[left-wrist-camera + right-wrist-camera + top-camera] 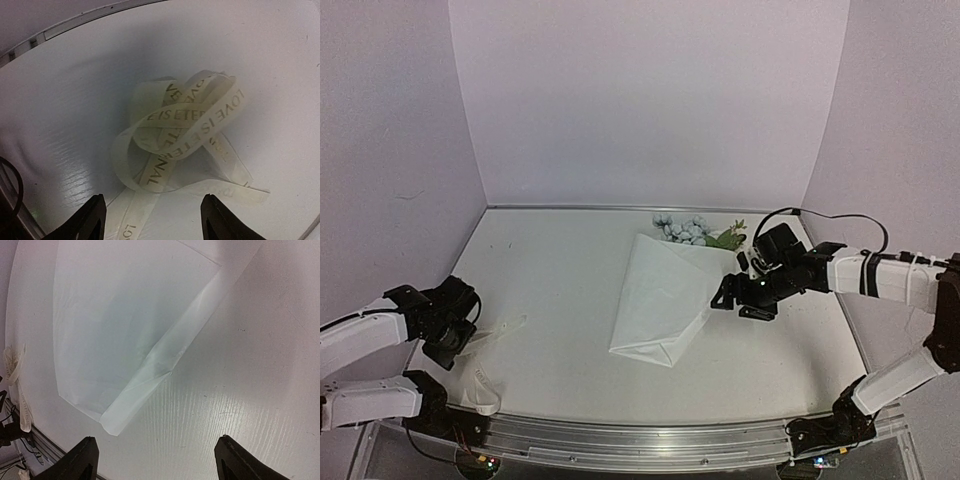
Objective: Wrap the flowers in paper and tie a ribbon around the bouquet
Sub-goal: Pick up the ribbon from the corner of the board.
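left gripper (152, 201) gaping empty over looped, lettered ribbon (185, 125) | right gripper (156, 439) gaping empty — thin white paper (115, 325) lying folded

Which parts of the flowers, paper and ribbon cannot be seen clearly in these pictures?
1. Stems of the flowers: top view, covered by the paper; only blooms and leaves show.
2. The ribbon: left wrist view, one end runs off the bottom edge; in the top view its lettering is too small to read.
3. Paper's far part: right wrist view, cut off by the top edge; the flowers fall outside this view.
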`<state>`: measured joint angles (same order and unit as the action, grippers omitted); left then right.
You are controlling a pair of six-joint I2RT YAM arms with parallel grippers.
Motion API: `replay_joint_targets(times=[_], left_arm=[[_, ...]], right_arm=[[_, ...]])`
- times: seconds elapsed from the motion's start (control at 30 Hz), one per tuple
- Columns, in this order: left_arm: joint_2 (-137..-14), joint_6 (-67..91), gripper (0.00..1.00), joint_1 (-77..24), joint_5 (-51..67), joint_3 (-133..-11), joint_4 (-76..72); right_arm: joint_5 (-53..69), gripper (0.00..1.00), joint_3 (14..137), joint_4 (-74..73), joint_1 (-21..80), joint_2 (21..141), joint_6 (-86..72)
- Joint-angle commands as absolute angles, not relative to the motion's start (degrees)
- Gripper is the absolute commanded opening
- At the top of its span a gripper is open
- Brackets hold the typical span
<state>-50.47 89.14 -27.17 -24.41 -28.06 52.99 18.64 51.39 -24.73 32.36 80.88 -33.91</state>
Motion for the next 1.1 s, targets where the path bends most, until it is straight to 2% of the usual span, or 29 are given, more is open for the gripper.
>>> replay_joint_targets(times=[0.0,0.17,0.27,0.33,0.43,0.5,0.57,0.7,0.83,0.97,1.07], left_arm=[[-51.15,92.66,0.69,-25.38,-25.72,-26.45,52.53],[-55.27,87.71,0.74,-21.43,-23.23,-25.22,43.47],[-57.11,83.55,0.72,-17.78,-20.15,-24.20,37.11],[-59.04,82.73,0.62,-16.10,-17.88,-23.71,34.93],[-60.50,82.50,0.37,-15.57,-16.67,-24.13,34.63],[-59.87,80.81,0.15,-15.62,-16.53,-25.39,34.45],[-58.80,76.12,0.01,-15.56,-15.92,-28.41,33.89],[-60.50,62.16,0.00,-17.03,-8.78,-37.38,29.77],[-65.97,53.48,0.00,-24.94,1.69,-45.36,22.36],[-73.30,49.30,0.00,-32.45,10.50,-53.36,17.16],[-77.77,48.98,0.00,-37.10,12.11,-60.12,16.86]], right_arm=[[17.56,0.82,49.71,-20.75,32.96,78.75,-34.29],[18.55,0.82,48.99,-19.76,33.25,78.61,-34.84],[18.56,0.81,48.80,-19.69,33.48,78.26,-34.81],[18.64,0.81,48.68,-19.76,33.49,77.98,-34.80],[18.55,0.79,48.29,-19.83,33.49,77.31,-34.80],[18.47,0.78,48.28,-20.27,33.55,76.87,-34.91],[18.62,0.76,48.68,-21.31,33.73,76.41,-35.00],[16.87,0.74,49.65,-22.93,36.05,74.58,-33.85],[15.15,0.75,51.42,-21.98,40.12,73.49,-29.94],[14.79,0.75,50.98,-14.03,44.46,72.44,-24.01],[15.40,0.76,52.52,-8.93,47.42,73.79,-18.00]])
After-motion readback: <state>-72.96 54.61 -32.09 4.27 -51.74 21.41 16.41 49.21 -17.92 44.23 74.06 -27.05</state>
